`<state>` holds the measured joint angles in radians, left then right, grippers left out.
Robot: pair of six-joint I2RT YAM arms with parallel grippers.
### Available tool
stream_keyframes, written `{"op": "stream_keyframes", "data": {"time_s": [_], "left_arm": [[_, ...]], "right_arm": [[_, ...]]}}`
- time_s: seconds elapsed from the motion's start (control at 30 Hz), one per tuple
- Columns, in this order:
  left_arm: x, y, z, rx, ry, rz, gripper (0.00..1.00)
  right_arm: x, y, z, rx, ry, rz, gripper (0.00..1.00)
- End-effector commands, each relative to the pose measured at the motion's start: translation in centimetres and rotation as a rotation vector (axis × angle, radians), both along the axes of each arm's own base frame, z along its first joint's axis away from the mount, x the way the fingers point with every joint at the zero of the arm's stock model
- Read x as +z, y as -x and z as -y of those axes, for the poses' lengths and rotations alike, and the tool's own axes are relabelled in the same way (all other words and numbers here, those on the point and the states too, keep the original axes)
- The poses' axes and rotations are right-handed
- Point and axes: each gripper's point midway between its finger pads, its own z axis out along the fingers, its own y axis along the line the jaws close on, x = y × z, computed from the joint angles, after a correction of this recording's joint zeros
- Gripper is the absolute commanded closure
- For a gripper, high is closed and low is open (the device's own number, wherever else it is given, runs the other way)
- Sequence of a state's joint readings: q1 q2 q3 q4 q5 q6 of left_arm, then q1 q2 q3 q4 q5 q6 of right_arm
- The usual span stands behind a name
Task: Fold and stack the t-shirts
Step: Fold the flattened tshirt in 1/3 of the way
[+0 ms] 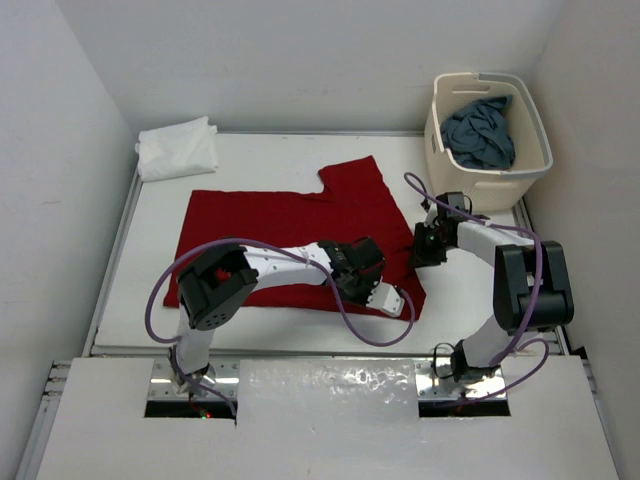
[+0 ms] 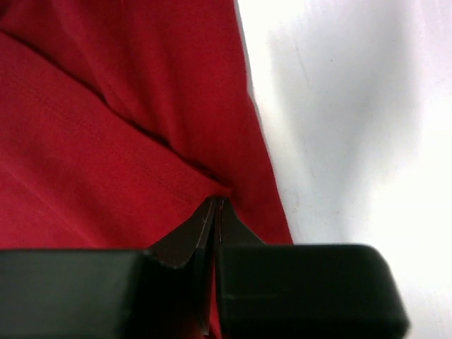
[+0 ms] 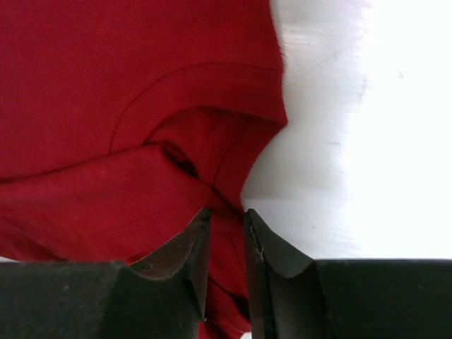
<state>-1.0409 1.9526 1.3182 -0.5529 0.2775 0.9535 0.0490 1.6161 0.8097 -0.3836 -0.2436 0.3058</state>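
Nearest, the left gripper (image 1: pixel 392 298) sits at the near right corner of the red t-shirt (image 1: pixel 290 220), and its wrist view shows the jaws pressed fully together on a raised fold of red cloth at the shirt's near edge. A little farther and to the right, the right gripper (image 1: pixel 420 250) meets the same shirt's right edge. In its wrist view the fingers (image 3: pixel 194 247) stand almost together, with bunched red cloth caught in the narrow gap beside a curved seam. The red t-shirt lies spread flat across the middle of the table (image 1: pixel 270 150), one sleeve reaching far. In the far left corner rests the folded white t-shirt (image 1: pixel 178 148). At the far right stands the basket (image 1: pixel 500 185), with the blue-grey t-shirt (image 1: pixel 480 130) crumpled inside.
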Motion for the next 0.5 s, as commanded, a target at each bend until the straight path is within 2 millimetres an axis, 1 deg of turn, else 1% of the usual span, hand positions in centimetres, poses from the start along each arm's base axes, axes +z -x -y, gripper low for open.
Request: {"op": "stream_keyframes", "data": {"time_s": [0.0,0.1,0.13,0.17,0.2,0.23,0.3,0.37,0.47], "left_arm": [[1.3,-1.1,1.4,0.028,0.045,0.031,1.0],[1.9,-1.2,1.6,0.039,0.051,0.026,1.0],[2.0,-1.0,1.6,0.037,0.049,0.017,1.0],[2.2,-0.9,1.6,0.036,0.049,0.01,0.91],[2.2,-0.9,1.6,0.042,0.048,0.006,0.88],[2.2,-0.9,1.6,0.044,0.048,0.009,0.88],[2.0,-1.2,1.5,0.06,0.044,0.019,0.93],[1.7,-1.1,1.2,0.061,0.033,0.017,0.99],[1.5,-0.4,0.8,0.031,0.018,-0.009,1.0]], "right_arm": [[0.1,-1.1,-0.6,0.018,-0.021,0.036,0.77],[-0.1,-1.2,-0.8,0.02,-0.024,0.023,0.87],[0.0,-1.2,-0.8,0.022,-0.02,0.028,0.94],[0.2,-1.3,-0.6,0.018,-0.011,0.034,0.94],[0.3,-1.3,-0.6,0.018,-0.007,0.038,0.94],[0.5,-1.4,-0.5,0.018,-0.004,0.042,0.95],[0.5,-1.3,-0.4,0.024,0.009,0.036,0.99],[0.4,-1.2,-0.1,0.025,0.023,0.027,1.0],[0.7,-1.2,0.3,0.024,0.047,0.03,1.0]]}}
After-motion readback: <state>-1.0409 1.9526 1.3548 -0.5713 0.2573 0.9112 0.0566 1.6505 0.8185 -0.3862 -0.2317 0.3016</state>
